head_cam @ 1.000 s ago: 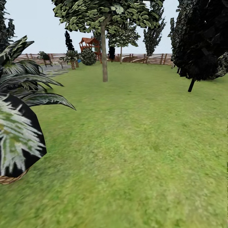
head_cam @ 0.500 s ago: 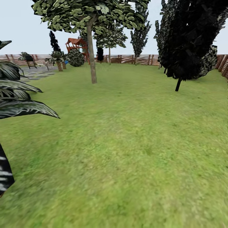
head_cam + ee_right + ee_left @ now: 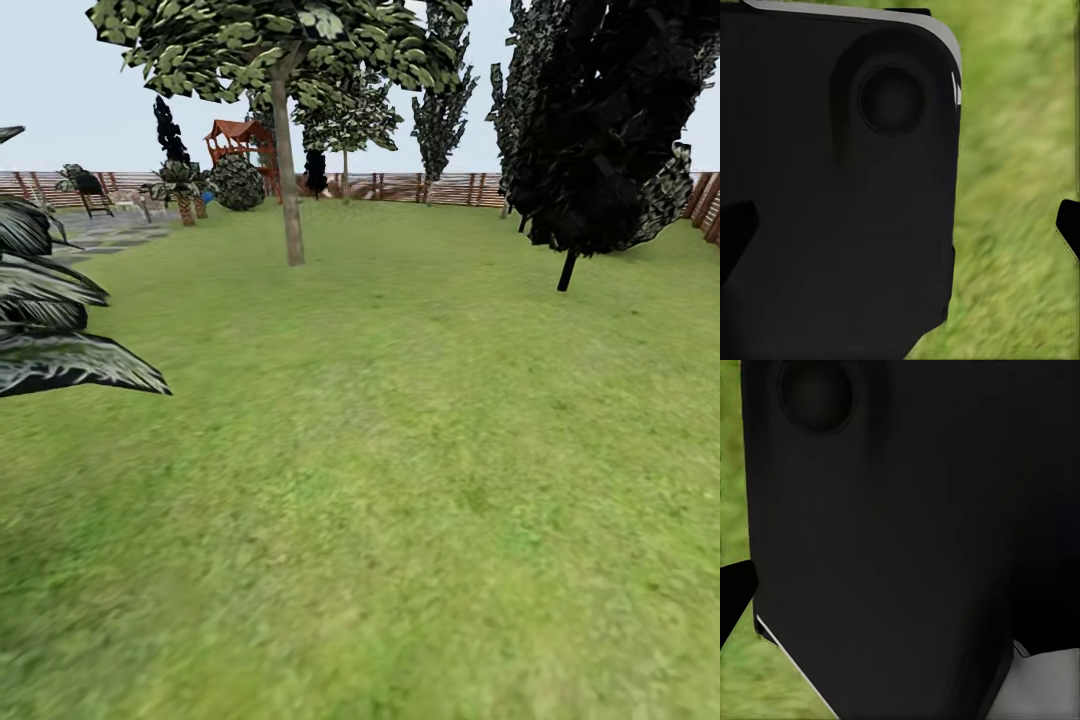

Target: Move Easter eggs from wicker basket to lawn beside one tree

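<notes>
view swung right, palm fronds (image 3: 60, 340) sliding off | no eggs or basket around, so just roaming the lawn (image 3: 400, 450) | pale-trunk tree (image 3: 290, 200) far ahead | grippers: can't tell open or closed

Ground: lawn (image 3: 400, 480), a wide flat stretch of green grass, running from the near edge of the head view back to the fence.
Surface: patchy, lighter and darker green; the near part is blurred.
Tree, mid-left: tree (image 3: 291, 180) with a straight pale trunk, rooted in the grass well back.
Tree, right: dark tree (image 3: 600, 130) on a thin dark stem, rooted in the grass near the right side.
Left edge: palm fronds (image 3: 50, 320) hang over the grass.
Far boundary: wooden fence (image 3: 440, 187) of brown horizontal slats.
Far left: grey paving (image 3: 110, 232) beside the grass.
Back left: playset (image 3: 238, 140) with a red roof, near the fence.
Wrist views: blurred grass beside black housing.
</notes>
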Tool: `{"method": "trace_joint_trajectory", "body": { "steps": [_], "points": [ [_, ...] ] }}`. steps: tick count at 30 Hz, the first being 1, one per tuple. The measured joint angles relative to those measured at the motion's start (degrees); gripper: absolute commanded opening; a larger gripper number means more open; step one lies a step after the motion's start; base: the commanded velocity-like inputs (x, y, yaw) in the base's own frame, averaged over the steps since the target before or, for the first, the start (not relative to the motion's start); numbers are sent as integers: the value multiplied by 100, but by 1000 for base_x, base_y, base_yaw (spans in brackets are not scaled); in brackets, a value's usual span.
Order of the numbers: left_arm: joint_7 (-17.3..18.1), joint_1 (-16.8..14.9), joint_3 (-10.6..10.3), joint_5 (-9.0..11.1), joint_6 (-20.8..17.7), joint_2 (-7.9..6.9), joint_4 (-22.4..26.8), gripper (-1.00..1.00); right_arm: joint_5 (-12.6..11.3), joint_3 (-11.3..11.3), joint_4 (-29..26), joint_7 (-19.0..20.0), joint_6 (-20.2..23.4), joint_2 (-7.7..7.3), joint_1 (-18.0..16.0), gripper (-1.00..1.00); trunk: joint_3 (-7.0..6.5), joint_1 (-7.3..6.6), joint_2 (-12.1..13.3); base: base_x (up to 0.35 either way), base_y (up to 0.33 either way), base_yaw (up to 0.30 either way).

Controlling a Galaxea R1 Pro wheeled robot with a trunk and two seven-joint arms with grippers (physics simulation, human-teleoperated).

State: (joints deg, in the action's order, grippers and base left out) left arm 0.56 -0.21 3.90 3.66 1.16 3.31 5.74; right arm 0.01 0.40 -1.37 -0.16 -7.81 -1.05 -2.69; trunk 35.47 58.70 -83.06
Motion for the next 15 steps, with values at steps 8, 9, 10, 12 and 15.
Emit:
{"method": "trace_joint_trajectory", "body": {
  "steps": [8,9,10,12,15],
  "points": [
    [0,-2,5,0,0,-1,1,100,7,8,0,0,0,7,0,100,0,0,0,339,0,0],
    [0,-3,5,0,0,-1,1,100,7,8,0,0,0,8,0,100,0,0,0,339,0,0],
    [0,0,5,0,0,0,0,100,7,8,0,0,0,8,0,100,0,0,0,339,0,0],
    [0,1,5,0,1,0,0,100,7,8,0,0,0,9,0,100,0,0,0,339,0,0],
    [0,1,5,0,1,-1,0,100,5,7,0,0,0,9,0,100,0,0,0,339,0,0]
  ]
}}
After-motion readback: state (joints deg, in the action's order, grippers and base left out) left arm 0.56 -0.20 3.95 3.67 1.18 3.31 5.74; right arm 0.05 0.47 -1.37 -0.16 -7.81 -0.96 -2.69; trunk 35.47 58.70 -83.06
